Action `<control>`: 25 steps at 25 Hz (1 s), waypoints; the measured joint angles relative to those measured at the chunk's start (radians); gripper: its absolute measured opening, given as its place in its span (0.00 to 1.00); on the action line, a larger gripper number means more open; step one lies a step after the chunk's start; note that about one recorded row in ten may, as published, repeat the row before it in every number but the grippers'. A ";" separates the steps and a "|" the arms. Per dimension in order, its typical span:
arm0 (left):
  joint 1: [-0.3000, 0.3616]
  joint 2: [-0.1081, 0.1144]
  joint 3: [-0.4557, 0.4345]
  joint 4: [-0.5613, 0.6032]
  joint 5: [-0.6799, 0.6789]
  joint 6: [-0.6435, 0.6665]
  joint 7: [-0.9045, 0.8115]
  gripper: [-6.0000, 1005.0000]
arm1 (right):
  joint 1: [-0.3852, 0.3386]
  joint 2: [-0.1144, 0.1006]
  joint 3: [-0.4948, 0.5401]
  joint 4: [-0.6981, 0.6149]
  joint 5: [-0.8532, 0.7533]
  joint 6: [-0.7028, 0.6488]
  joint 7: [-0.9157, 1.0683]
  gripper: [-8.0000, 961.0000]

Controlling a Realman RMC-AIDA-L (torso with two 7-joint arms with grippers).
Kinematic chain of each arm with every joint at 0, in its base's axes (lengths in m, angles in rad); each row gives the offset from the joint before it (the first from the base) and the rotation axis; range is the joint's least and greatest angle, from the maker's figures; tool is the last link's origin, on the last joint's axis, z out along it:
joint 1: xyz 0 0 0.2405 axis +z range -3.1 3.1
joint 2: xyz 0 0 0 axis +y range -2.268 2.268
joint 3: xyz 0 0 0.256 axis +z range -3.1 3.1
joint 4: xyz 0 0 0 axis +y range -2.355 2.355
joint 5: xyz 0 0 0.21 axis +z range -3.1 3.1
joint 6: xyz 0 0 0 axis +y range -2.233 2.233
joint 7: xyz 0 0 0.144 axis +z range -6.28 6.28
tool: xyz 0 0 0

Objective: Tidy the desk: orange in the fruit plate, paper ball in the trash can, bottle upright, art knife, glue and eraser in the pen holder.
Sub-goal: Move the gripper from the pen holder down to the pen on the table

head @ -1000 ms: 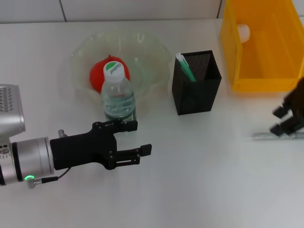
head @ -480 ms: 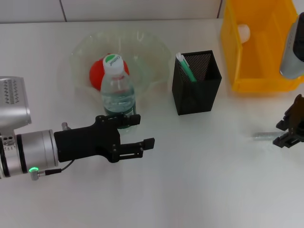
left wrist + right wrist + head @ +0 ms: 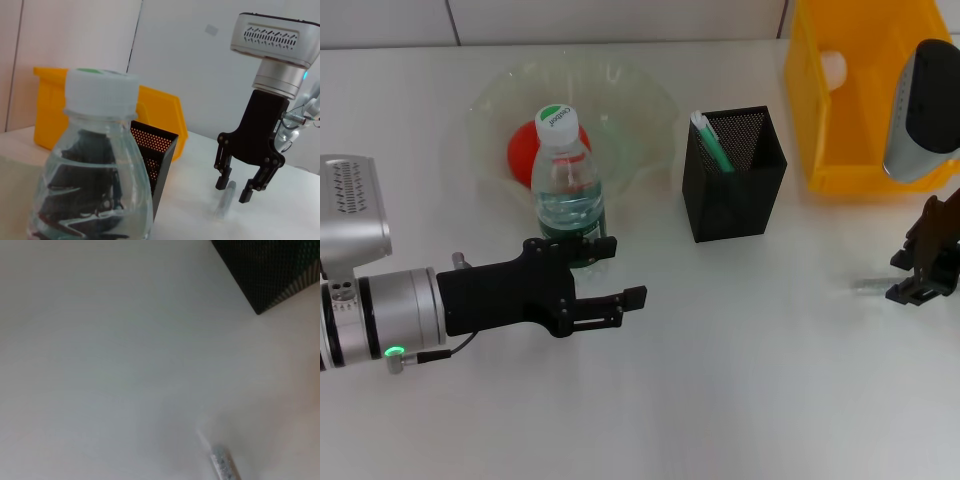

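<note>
The bottle (image 3: pixel 567 178) now stands upright on the table (image 3: pixel 740 390) at the near rim of the fruit plate (image 3: pixel 620 85), cap up and long axis vertical (a second ago it leaned). The left gripper (image 3: pixel 605 275) has spread its fingers and freed it. The right gripper (image 3: pixel 923 270), fingers apart, hangs over the art knife (image 3: pixel 872 285), which lies left-right.

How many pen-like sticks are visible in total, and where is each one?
2. The glue stands inside the pen holder; the art knife lies on the desk beneath the right gripper. The mesh may hide others.
</note>
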 joint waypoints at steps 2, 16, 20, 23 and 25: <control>0.000 0.000 0.000 0.000 0.000 0.000 0.000 0.79 | 0.000 0.000 -0.001 0.003 0.000 0.010 0.000 0.45; 0.001 -0.003 0.000 -0.004 0.000 0.012 0.001 0.79 | 0.000 0.000 -0.041 0.067 -0.002 0.069 0.001 0.43; 0.002 -0.003 0.000 -0.005 0.000 0.015 0.001 0.79 | 0.001 0.000 -0.041 0.070 -0.002 0.074 0.002 0.43; 0.002 -0.003 0.000 -0.006 0.000 0.015 0.000 0.79 | 0.001 0.000 -0.041 0.071 -0.003 0.075 0.002 0.37; 0.003 -0.003 0.000 -0.005 0.000 0.017 0.001 0.79 | 0.001 0.000 -0.041 0.071 -0.003 0.075 0.004 0.32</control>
